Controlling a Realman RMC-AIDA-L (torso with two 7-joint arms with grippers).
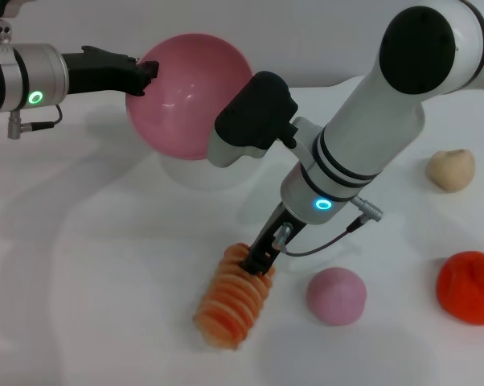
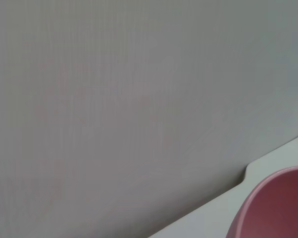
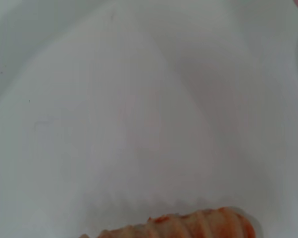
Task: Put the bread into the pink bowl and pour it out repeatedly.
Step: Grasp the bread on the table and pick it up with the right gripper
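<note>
The pink bowl (image 1: 190,92) hangs tipped above the back of the table, its open inside facing me. My left gripper (image 1: 145,74) is shut on its rim from the left. A slice of the bowl (image 2: 277,208) shows in the left wrist view. The bread (image 1: 230,301), ridged orange and cream, lies on the white table near the front centre. My right gripper (image 1: 256,259) reaches down onto its far end, with the dark fingers closing around that end. The right wrist view catches the bread (image 3: 188,225) along the picture's edge.
A round shadow lies under the raised bowl. A pink ball (image 1: 336,295) lies just right of the bread. An orange-red lump (image 1: 469,287) is at the right edge, and a beige lump (image 1: 451,169) lies farther back right.
</note>
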